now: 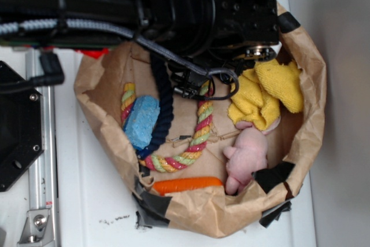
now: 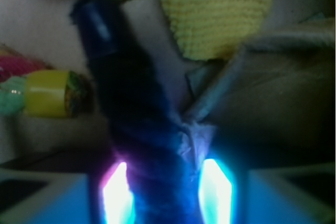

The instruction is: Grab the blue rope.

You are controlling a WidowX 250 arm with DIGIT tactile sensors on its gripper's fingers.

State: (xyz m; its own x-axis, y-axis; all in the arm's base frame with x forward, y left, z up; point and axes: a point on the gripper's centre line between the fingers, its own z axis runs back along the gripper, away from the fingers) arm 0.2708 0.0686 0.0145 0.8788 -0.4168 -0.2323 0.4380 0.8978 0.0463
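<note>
**Figure: Gripper astride the blue rope inside a paper bag**

Wrist view: my two fingertips [image 2: 118,192], glowing at their inner faces, stand on either side of the blue rope [image 2: 136,145], which runs straight up between them. The glare hides the contact line, so I cannot tell whether the pads are already pressing the strands or only flanking them. My gripper [image 2: 165,195] is thus narrowed around the rope, its grasp unconfirmed.

The rope is thick, navy and tightly twisted, ending in a glossy dark blue cap [image 2: 97,22] at the far end. I judge it light, limp along its length but firm across its width. The ridged twist should give good friction, whereas the smooth cap looks slippery. The twisted body just behind the cap is therefore the better place to hold, and that is where my fingers sit.

Just to one side lies the striped rope's yellow-capped end [image 2: 50,93]. Beyond the cap spreads a nubbly yellow cloth [image 2: 220,14].

Exterior view: the arm hides my fingers. The rope curves down the crumpled brown paper bag [image 1: 306,56], touching a porous light blue sponge block [image 1: 141,121] and meeting the pink-yellow-green rope [image 1: 199,134]. A pink plush toy [image 1: 248,160] and an orange object [image 1: 185,185] lie nearer the bag's rim.
</note>
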